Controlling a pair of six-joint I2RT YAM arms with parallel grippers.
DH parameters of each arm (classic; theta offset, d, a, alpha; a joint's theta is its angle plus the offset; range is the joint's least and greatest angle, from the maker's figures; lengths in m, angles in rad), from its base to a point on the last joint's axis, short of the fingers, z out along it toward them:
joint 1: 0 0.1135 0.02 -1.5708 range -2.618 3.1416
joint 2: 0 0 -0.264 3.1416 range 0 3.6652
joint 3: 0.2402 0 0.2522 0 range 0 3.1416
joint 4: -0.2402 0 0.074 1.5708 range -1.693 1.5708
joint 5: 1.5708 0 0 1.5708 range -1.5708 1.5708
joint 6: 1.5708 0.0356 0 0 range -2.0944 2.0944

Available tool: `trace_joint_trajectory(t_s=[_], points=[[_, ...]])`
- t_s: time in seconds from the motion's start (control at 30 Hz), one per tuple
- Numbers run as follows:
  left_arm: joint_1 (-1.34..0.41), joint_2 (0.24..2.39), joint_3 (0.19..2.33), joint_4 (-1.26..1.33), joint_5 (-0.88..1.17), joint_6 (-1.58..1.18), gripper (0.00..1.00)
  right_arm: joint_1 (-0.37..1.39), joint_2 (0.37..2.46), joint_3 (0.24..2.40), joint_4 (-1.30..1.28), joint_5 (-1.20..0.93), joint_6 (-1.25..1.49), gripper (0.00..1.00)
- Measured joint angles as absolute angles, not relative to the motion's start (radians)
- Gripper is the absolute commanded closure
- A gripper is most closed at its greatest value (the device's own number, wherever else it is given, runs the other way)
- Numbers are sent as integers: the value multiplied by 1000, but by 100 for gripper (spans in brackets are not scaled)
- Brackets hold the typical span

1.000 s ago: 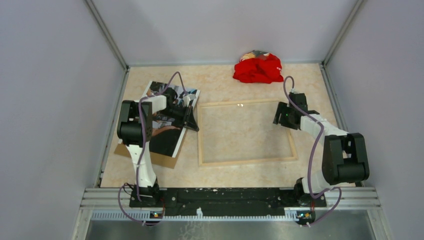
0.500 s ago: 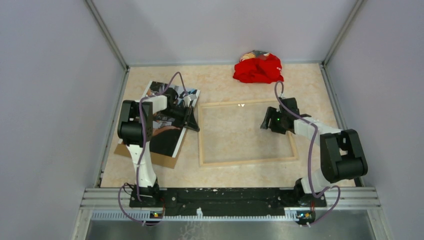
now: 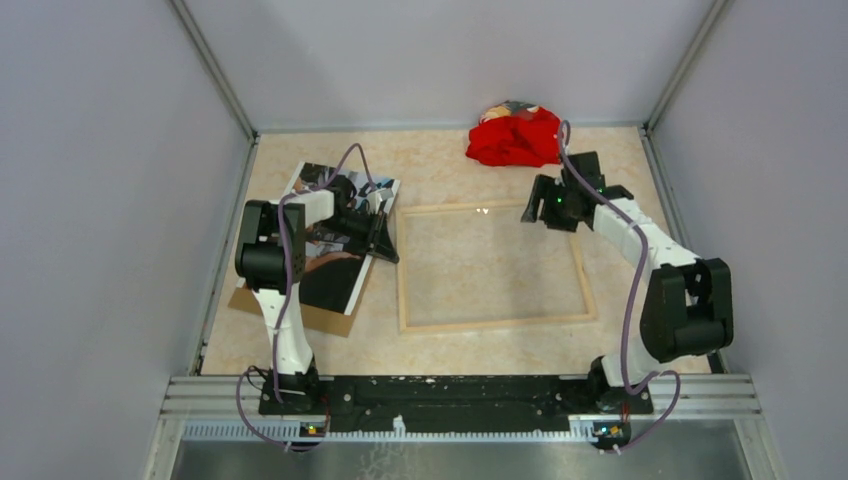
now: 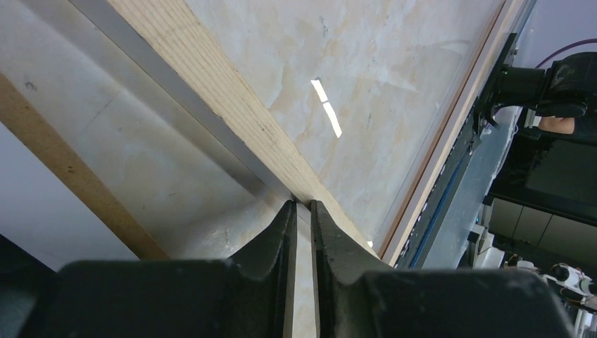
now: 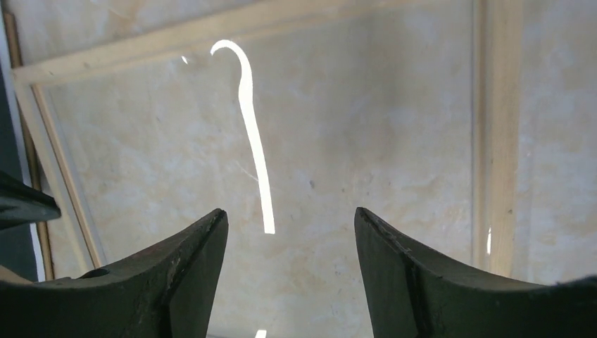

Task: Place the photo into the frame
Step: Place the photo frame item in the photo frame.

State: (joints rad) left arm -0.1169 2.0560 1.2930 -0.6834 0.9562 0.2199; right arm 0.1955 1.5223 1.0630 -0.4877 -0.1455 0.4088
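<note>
The photo (image 3: pixel 335 270) lies on a brown board (image 3: pixel 318 320), its right edge at the left gripper's (image 3: pixel 383 240) nearly touching fingers; whether they pinch it cannot be told. The frame (image 3: pixel 500 321) lies just beyond them, its far corner beneath the right gripper's (image 3: pixel 535 212) parted, empty fingers.

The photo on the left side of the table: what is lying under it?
A brown board lies under the photo; only its near edge, left corner and a strip along its right edge stick out. The rest is covered by the photo.
</note>
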Motion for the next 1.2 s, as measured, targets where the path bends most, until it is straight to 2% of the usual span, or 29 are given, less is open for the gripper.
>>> trace_joint_trajectory(t_s=[0.13,0.53,1.2], points=[[-110,2056,1296,-691,956,231,82,191,1534,1151,-488,-96,387,34],[-99,2056,1300,-699,944,243,82,180,1747,1133,-493,83,348,38],[-99,2056,1300,-701,944,247,83,158,1742,1073,-400,132,351,37]])
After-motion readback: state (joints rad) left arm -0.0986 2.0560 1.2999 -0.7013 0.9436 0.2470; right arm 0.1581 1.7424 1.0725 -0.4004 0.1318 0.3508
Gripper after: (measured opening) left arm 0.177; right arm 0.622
